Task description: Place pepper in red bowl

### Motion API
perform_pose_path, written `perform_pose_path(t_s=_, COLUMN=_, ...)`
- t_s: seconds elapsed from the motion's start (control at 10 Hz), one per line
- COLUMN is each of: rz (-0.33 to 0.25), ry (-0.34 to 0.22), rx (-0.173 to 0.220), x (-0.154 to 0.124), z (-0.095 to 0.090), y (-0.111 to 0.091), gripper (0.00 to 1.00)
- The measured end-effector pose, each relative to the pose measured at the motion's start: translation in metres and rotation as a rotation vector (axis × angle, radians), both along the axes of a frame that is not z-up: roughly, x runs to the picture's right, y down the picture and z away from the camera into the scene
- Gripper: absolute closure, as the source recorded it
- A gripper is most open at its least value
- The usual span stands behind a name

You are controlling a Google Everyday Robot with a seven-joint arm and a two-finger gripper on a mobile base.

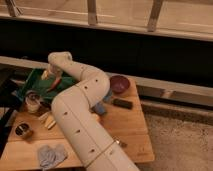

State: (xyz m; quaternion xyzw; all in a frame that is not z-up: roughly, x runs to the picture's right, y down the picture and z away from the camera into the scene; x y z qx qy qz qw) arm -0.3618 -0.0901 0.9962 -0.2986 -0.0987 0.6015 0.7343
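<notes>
My gripper hangs at the end of the white arm, low over the green tray at the table's back left. A small red-orange patch shows right under the gripper, inside the tray. It looks like the pepper. The arm hides much of the tray. The red bowl, dark and purplish, stands at the table's back right, well away from the gripper.
On the wooden table are a glass jar, a small tin, pale yellow pieces, a grey cloth, a blue object and a black bar. A dark wall runs behind.
</notes>
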Motion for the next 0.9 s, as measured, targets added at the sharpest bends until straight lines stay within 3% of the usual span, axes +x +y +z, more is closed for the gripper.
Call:
perform_pose_path(t_s=0.4, rz=-0.061, ry=0.059, rx=-0.002, x=0.004, z=0.007, y=0.007, gripper=0.31)
perform_pose_path(t_s=0.9, rz=-0.045, ry=0.07, rx=-0.058, x=0.01, z=0.019, y=0.024, gripper=0.31)
